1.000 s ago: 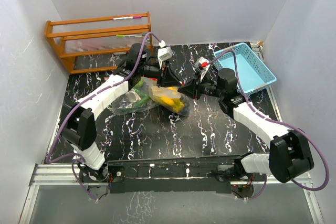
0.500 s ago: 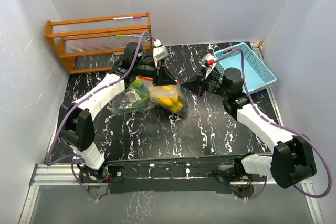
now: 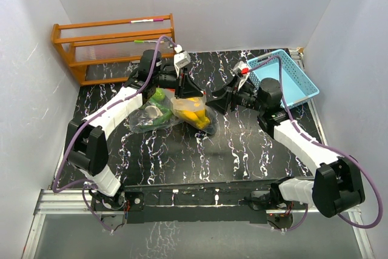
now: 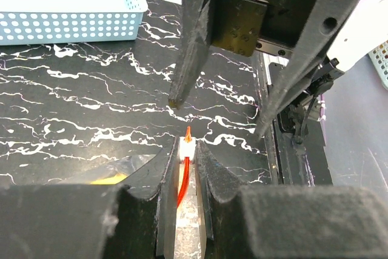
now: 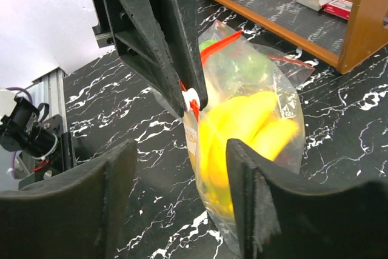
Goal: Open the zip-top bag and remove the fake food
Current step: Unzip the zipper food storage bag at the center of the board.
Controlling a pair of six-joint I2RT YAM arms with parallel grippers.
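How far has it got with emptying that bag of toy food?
Nothing looks out yet: the yellow bananas and green pieces sit inside the zip-top bag. In hand: the left end effector pinches the bag's top at its white slider; the right end effector is open, facing it. Left: opening the bag, taking the food out.

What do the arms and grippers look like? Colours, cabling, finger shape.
Left arm and right arm: white link shells, black joints, a purple cable looped along each. Left gripper and right gripper: black, two tapering fingers, matte textured pads.
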